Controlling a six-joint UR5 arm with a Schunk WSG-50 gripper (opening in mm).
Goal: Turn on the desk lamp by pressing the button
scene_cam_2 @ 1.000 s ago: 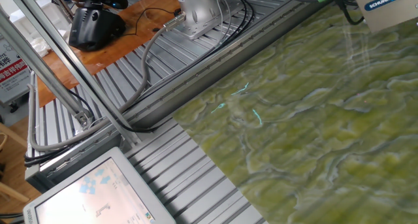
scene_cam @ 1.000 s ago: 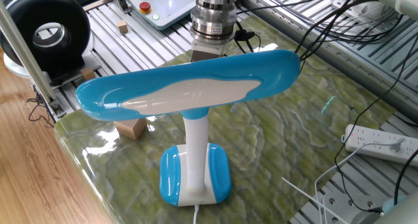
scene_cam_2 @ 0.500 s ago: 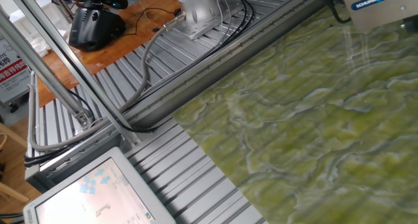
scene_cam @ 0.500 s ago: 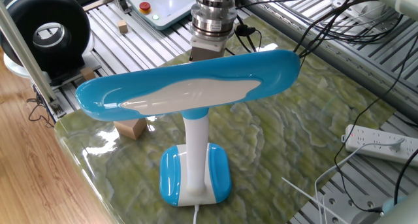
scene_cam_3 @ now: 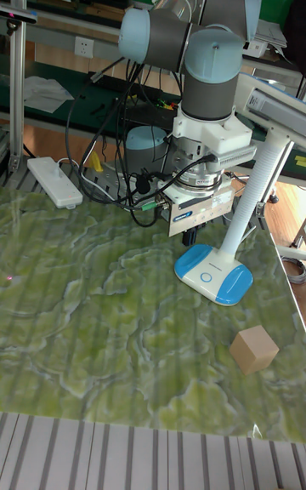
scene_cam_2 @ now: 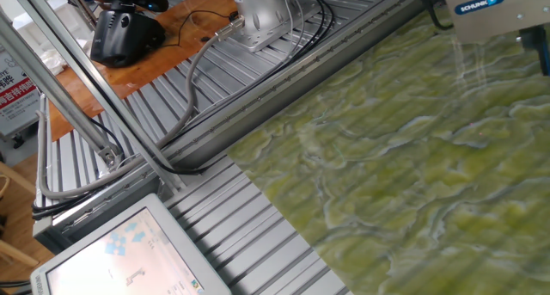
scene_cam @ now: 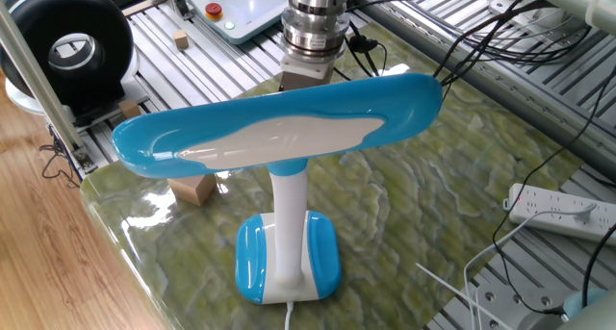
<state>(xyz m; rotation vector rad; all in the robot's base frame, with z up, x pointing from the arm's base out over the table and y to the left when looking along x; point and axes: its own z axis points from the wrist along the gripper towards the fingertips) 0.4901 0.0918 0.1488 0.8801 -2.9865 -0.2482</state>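
Observation:
The desk lamp stands on the green marbled table, with its wide blue-and-white head over a white stem and a rounded blue base. In the tall fixed view a round ring-shaped button shows on top of the base. My gripper hangs well above and slightly left of the base, high over the button. One dark finger points down beside the base. In one fixed view the lamp head hides my fingers. No view shows the gap between the fingertips.
A wooden block lies in front of the lamp base. A white power strip with cables sits at the table's far left edge. Aluminium rails and cables border the table. A black round device sits off the table.
In the other fixed view the gripper body has slid left and further into frame. The lamp and block have not moved.

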